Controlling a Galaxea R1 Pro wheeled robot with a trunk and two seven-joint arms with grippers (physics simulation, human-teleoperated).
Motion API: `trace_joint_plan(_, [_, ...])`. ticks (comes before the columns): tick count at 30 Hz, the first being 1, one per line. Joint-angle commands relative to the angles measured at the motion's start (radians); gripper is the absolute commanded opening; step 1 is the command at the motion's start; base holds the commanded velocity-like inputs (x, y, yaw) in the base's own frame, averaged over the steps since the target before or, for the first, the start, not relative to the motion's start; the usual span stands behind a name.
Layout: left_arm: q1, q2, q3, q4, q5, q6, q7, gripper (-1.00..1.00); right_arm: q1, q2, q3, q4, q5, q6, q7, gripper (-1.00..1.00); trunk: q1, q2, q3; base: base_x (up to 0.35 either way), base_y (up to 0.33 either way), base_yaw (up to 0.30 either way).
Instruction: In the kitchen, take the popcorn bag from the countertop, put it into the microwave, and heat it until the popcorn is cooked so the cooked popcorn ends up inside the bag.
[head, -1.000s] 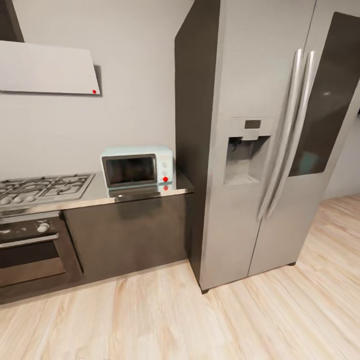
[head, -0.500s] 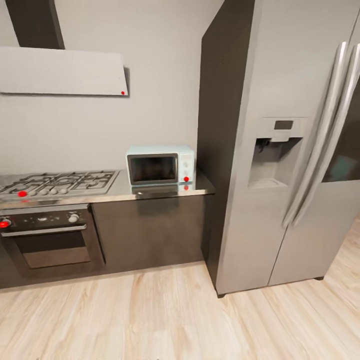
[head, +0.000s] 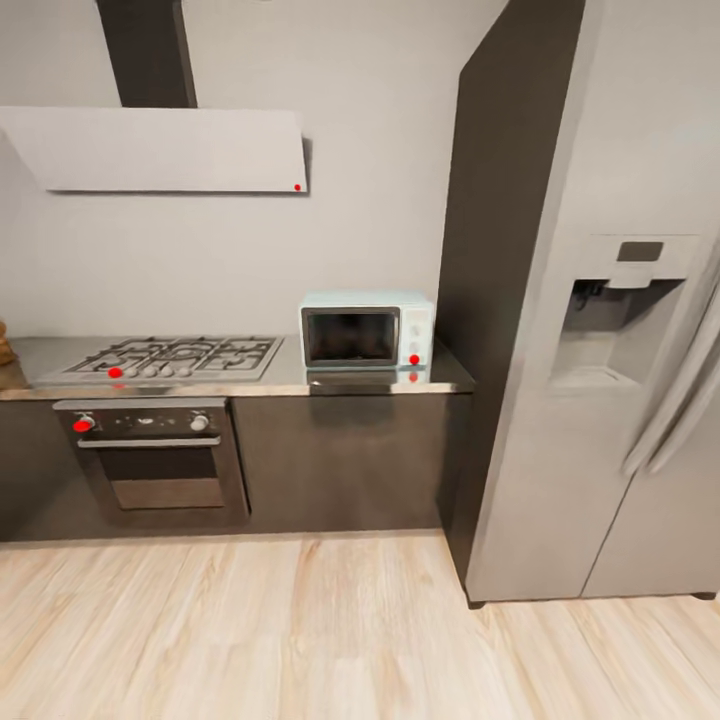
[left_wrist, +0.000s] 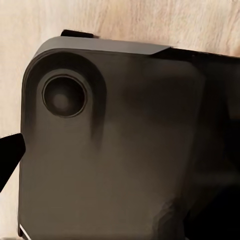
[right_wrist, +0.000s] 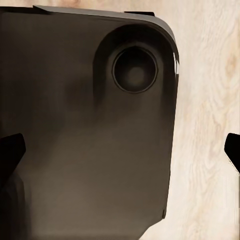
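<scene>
At far left edge of head view, a brownish object (head: 5, 345) is being cut off by the frame; popcorn bag can't be confirmed. Gas hob (head: 165, 358) and oven (head: 155, 455) are being seen next, set in the countertop (head: 270, 382). Microwave (head: 367, 333) is sitting at the countertop's right end, door closed, just beside the fridge (head: 600, 300). Wrist views are being pointed at the robot's dark base (left_wrist: 125, 150) over wood floor (right_wrist: 210, 125). Left gripper state can't be told; right fingertips (right_wrist: 10, 152) are being shown spread apart, nothing held.

Right gripper (right_wrist: 120, 150) jaws spread wide, both wrists pointing down
</scene>
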Motion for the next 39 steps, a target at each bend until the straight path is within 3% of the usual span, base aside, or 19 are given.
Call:
trace_joint_plan(1, [0.0,0.0,0.002,-0.001,0.008,-0.002,0.0,1.0,0.0,0.0,0.001,0.0,0.001,-0.003,0.0,1.0,0.0,0.0,-0.001,0.0,0.0,0.269])
trace_joint_plan(10, [0.0,-0.001,0.002,-0.001,0.008,-0.002,0.0,1.0,0.0,0.0,-0.002,0.0,-0.001,-0.004,-0.001,1.0,0.0,0.0,-0.001,0.0,0.0,0.264])
trace_joint_plan(27, [0.001,-0.002,0.002,-0.001,0.006,-0.002,-0.002,1.0,0.0,-0.002,0.0,0.0,0.0,-0.002,0.0,1.0,0.0,0.0,-0.001,0.002,0.0,0.005])
trace_joint_plan(39, [0.0,-0.002,0.002,-0.001,0.005,-0.002,-0.002,1.0,0.0,-0.003,0.001,0.0,0.001,-0.003,0.0,1.0,0.0,0.0,-0.001,0.255,0.0,0.0])
